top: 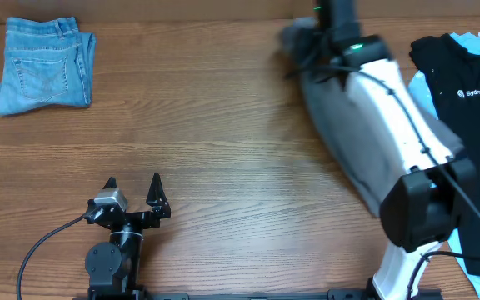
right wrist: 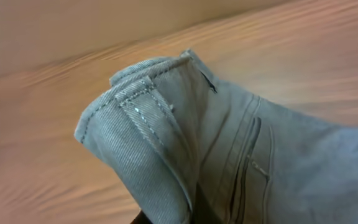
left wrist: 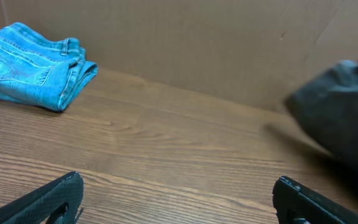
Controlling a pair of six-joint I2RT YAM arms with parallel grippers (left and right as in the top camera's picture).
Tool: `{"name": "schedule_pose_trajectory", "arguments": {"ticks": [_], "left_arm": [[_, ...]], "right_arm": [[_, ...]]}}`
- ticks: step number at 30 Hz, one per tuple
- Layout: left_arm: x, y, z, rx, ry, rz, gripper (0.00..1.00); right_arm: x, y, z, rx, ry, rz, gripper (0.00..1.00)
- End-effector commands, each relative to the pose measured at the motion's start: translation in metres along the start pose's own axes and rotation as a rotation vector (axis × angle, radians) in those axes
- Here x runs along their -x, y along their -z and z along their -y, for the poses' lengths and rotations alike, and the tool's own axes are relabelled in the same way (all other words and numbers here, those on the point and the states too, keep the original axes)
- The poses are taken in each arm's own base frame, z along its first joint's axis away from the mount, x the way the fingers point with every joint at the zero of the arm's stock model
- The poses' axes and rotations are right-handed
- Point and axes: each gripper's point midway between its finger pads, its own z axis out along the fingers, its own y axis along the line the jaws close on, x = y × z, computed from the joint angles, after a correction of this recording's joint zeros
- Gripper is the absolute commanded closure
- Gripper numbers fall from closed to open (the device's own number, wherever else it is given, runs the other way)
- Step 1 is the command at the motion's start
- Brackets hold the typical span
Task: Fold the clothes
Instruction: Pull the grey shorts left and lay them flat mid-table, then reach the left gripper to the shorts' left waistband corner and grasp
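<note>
I see a brown wood-grain table, grain running left to right, filling the overhead view. Behind its far edge stands a plain tan wall. Lighting flat, even.

The wooden table fills the overhead view, its grain running from 9 to 3 o'clock. In the left wrist view, a plain brown wall rises behind it at 12 o'clock.
</note>
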Motion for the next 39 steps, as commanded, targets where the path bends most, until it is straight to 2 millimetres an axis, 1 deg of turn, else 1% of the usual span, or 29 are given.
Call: {"name": "schedule_pose_trajectory", "arguments": {"ticks": [1, 2, 4, 6, 7, 8, 9, 10, 11, 13, 15, 16, 18, 19, 20, 21, 22, 23, 24, 25, 26, 27, 30, 31, 32, 35, 36, 37, 39], "left_arm": [[0.000, 0.000, 0.000, 0.000, 0.003, 0.005, 0.00], [0.000, 0.000, 0.000, 0.000, 0.002, 0.005, 0.00], [0.000, 0.000, 0.000, 0.000, 0.002, 0.005, 0.00], [0.000, 0.000, 0.000, 0.000, 0.002, 0.005, 0.00], [0.000, 0.000, 0.000, 0.000, 0.003, 0.005, 0.00], [0.000, 0.000, 0.000, 0.000, 0.002, 0.005, 0.00], [0.000, 0.000, 0.000, 0.000, 0.002, 0.005, 0.00], [0.000, 0.000, 0.000, 0.000, 0.002, 0.005, 0.00], [0.000, 0.000, 0.000, 0.000, 0.002, 0.005, 0.00], [0.000, 0.000, 0.000, 0.000, 0.002, 0.005, 0.00], [0.000, 0.000, 0.000, 0.000, 0.002, 0.005, 0.00], [0.000, 0.000, 0.000, 0.000, 0.002, 0.005, 0.00], [0.000, 0.000, 0.000, 0.000, 0.003, 0.005, 0.00], [0.000, 0.000, 0.000, 0.000, 0.002, 0.005, 0.00], [0.000, 0.000, 0.000, 0.000, 0.003, 0.005, 0.00], [0.000, 0.000, 0.000, 0.000, 0.002, 0.005, 0.00], [0.000, 0.000, 0.000, 0.000, 0.003, 0.005, 0.00], [0.000, 0.000, 0.000, 0.000, 0.003, 0.005, 0.00], [0.000, 0.000, 0.000, 0.000, 0.002, 0.005, 0.00], [0.000, 0.000, 0.000, 0.000, 0.003, 0.005, 0.00], [0.000, 0.000, 0.000, 0.000, 0.002, 0.005, 0.00], [0.000, 0.000, 0.000, 0.000, 0.003, 0.005, 0.00], [0.000, 0.000, 0.000, 0.000, 0.003, 0.005, 0.00], [0.000, 0.000, 0.000, 0.000, 0.003, 0.005, 0.00], [0.000, 0.000, 0.000, 0.000, 0.003, 0.004, 0.00], [0.000, 0.000, 0.000, 0.000, 0.003, 0.005, 0.00], [0.000, 0.000, 0.000, 0.000, 0.002, 0.005, 0.00], [0.000, 0.000, 0.000, 0.000, 0.003, 0.005, 0.00], [0.000, 0.000, 0.000, 0.000, 0.003, 0.005, 0.00]], "right_arm": [[-0.033, 0.016, -0.083, 0.159, -0.006, -0.045, 0.96], [-0.049, 0.019, -0.105, 0.189, 0.032, -0.063, 0.96], [-0.076, 0.026, -0.139, 0.235, 0.083, -0.094, 0.95], [-0.096, 0.032, -0.163, 0.270, 0.102, -0.116, 0.95], [-0.108, 0.037, -0.179, 0.296, 0.128, -0.124, 0.93], [-0.117, 0.041, -0.191, 0.313, 0.150, -0.125, 0.72], [-0.123, 0.044, -0.199, 0.320, 0.166, -0.116, 0.38], [-0.123, 0.045, -0.202, 0.318, 0.174, -0.105, 0.30], [-0.123, 0.044, -0.202, 0.314, 0.174, -0.101, 0.25], [-0.120, 0.046, -0.201, 0.316, 0.171, -0.095, 0.24], [-0.111, 0.050, -0.197, 0.312, 0.164, -0.084, 0.20], [-0.100, 0.056, -0.191, 0.306, 0.153, -0.071, 0.14], [-0.076, 0.074, -0.175, 0.284, 0.124, -0.050, 0.10], [-0.064, 0.085, -0.164, 0.267, 0.106, -0.042, 0.04], [-0.052, 0.097, -0.151, 0.247, 0.086, -0.036, 0.00], [-0.039, 0.113, -0.130, 0.214, 0.058, -0.033, 0.00], [-0.032, 0.125, -0.115, 0.193, 0.036, -0.036, 0.00], [-0.029, 0.133, -0.105, 0.184, 0.021, -0.043, 0.00], [-0.028, 0.146, -0.084, 0.158, -0.009, -0.071, 0.00], [-0.030, 0.154, -0.062, 0.109, -0.034, -0.100, 0.00], [-0.032, 0.156, -0.054, 0.089, -0.043, -0.112, 0.00], [-0.037, 0.158, -0.034, 0.025, -0.061, -0.140, 0.00], [-0.060, 0.157, 0.020, -0.172, -0.093, -0.240, 0.00], [-0.065, 0.156, 0.027, -0.198, -0.097, -0.262, 0.00], [-0.075, 0.154, 0.039, -0.236, -0.107, -0.304, 0.00], [-0.090, 0.148, 0.053, -0.277, -0.118, -0.360, 0.00], [-0.097, 0.146, 0.054, -0.280, -0.129, -0.385, 0.00], [-0.100, 0.145, 0.053, -0.276, -0.139, -0.397, 0.00], [-0.099, 0.147, 0.052, -0.273, -0.161, -0.393, 0.01]]}}
